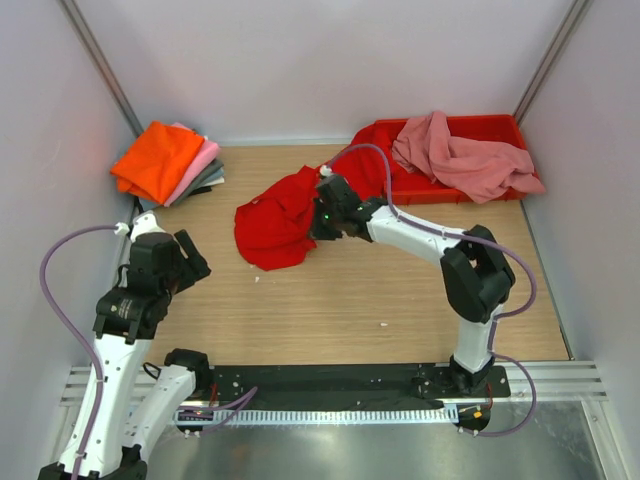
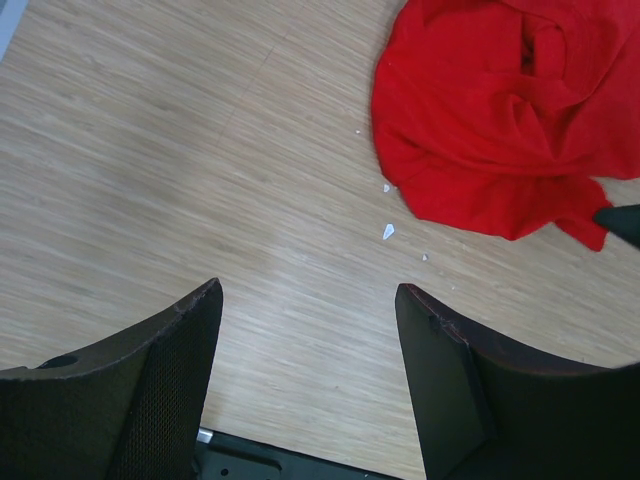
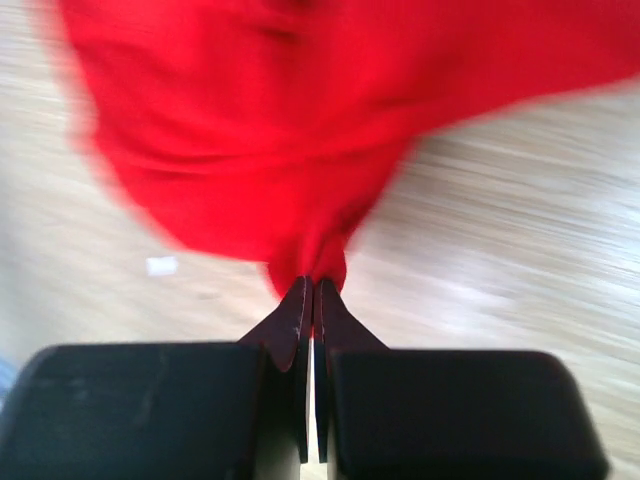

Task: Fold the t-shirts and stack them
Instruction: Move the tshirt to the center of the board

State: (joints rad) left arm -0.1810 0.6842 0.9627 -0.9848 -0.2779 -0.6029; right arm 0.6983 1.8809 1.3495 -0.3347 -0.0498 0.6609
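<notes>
Right fingers (image 3: 296,312): clenched on red t-shirt (image 3: 250,130), thin pinch at tips.
Left fingers (image 2: 185,335): released.
Risk: I'd lose that pinch lifting.

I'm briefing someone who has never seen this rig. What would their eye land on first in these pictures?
Most likely the bright red t-shirt, crumpled in the middle of the table, with the right gripper shut on a pinch of its cloth. Next, the dusty pink t-shirt spilling over the red tray at the far right corner, and the folded stack topped with orange at the far left.
</notes>
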